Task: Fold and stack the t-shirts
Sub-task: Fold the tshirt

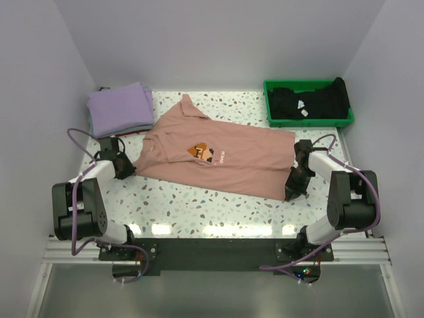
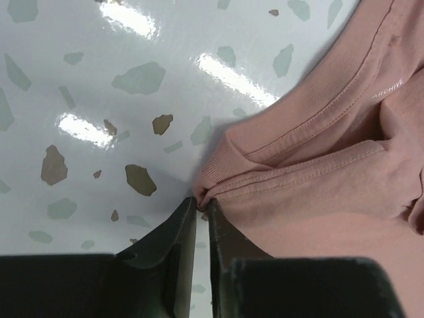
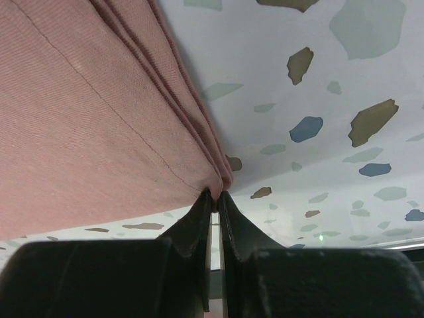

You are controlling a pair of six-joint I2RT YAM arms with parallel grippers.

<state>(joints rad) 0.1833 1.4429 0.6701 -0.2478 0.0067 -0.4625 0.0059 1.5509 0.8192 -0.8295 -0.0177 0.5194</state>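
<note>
A salmon-pink t-shirt with a brown-orange chest print lies spread across the middle of the table, collar to the left. My left gripper is shut on its near left corner, by the collar rib. My right gripper is shut on its near right hem corner, where several cloth layers bunch. A folded lavender t-shirt lies at the back left. A black t-shirt lies crumpled in the green tray.
The green plastic tray stands at the back right. White walls close the table on three sides. Purple cables loop from both arms near the table's front corners.
</note>
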